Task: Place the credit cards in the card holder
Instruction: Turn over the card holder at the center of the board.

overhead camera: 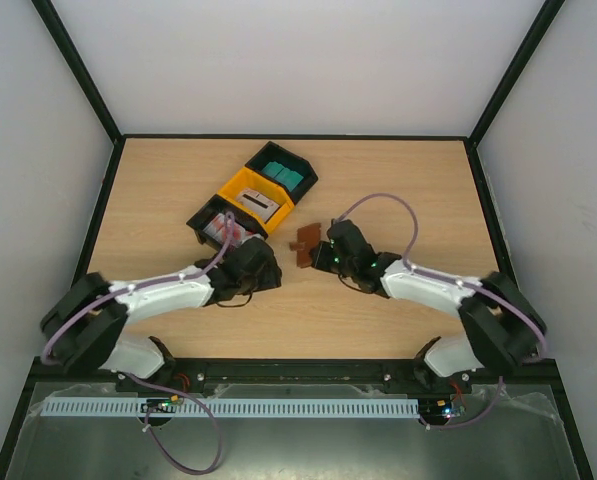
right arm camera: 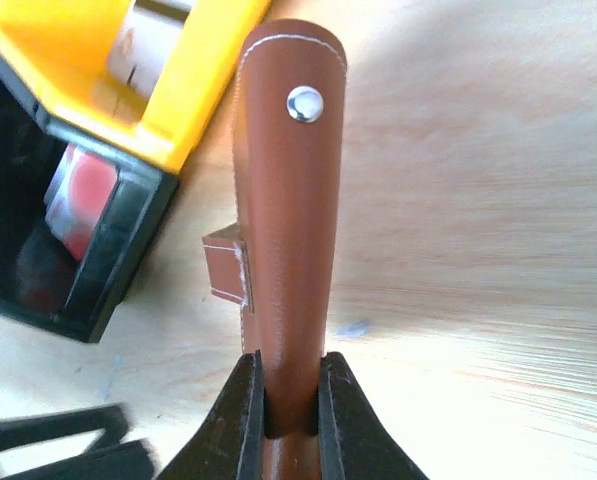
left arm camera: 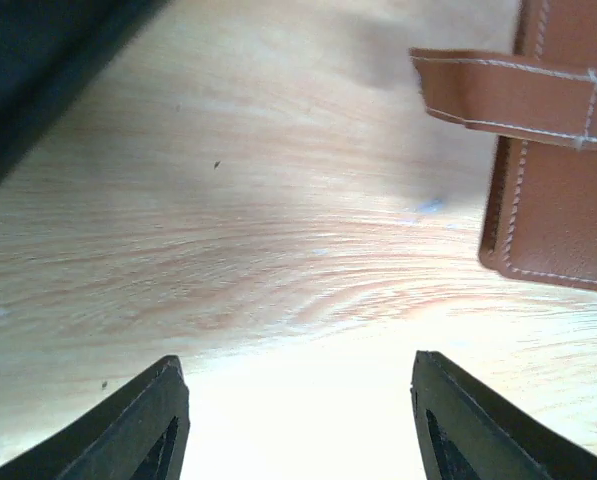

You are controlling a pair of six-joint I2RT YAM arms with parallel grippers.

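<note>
Wooden table point(overhead camera: 398, 180), pale grain, matte with a glare patch near the left jaws.

Three open plastic bins sit in a diagonal row ahead-left of the right jaws: a black bin point(right arm camera: 128, 250) nearest, a yellow bin point(right arm camera: 68, 60) beyond it, and a second black bin point(overhead camera: 262, 153) farthest.

Card holder point(right arm camera: 283, 200): brown leather-like, white stitching, rounded flap. Right gripper point(right arm camera: 283, 365) is clamped on the flap, which runs straight ahead out of the jaws.

Left gripper point(left arm camera: 296, 362): jaws apart, nothing between; the holder lies ahead-right of them, and a dark bin wall lies ahead-left.

Cards, all in bins:
- white-and-red card point(right arm camera: 78, 190), nearest bin
- grey card point(overhead camera: 261, 200), yellow bin
- teal cards point(overhead camera: 283, 176), farthest bin

Metal snap stud point(right arm camera: 303, 103) near the flap tip.
</note>
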